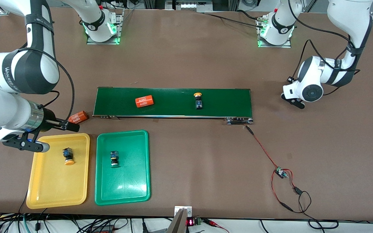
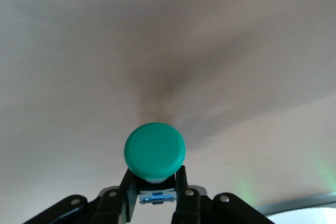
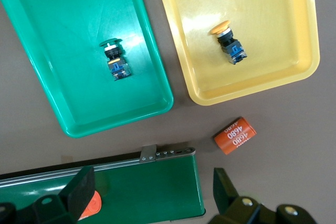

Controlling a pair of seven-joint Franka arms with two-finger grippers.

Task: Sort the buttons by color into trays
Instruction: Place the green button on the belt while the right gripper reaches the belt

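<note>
Tabletop: brown surface carrying everything; the conveyor belt serves as landmark for all places below.
Conveyor belt: long dark-green strip across the middle. On it lie an orange "4680" cylinder and a yellow-capped button, the button toward the left arm's end from the cylinder.
Green tray: nearer the front camera than the belt, off the belt's right-arm end. One green-capped button lies in it.
Yellow tray: just beside the green tray, farther toward the right arm's end. One yellow-capped button lies in it.
Second "4680" cylinder: on the tabletop at the belt's right-arm end.
Left gripper: off the belt's left-arm end, over bare tabletop. Fingers clamped on the body of a green button; round cap faces the wrist camera.
Right gripper: over the belt's right-arm end, close to the trays. Jaws spread wide, holding nothing.
Governing relation: the held green button is at the belt's left-arm end, the green tray off the belt's opposite end. The carry must run the belt's full length.
Nearer arm: the right arm is nearer both trays; the left arm holds the part.
</note>
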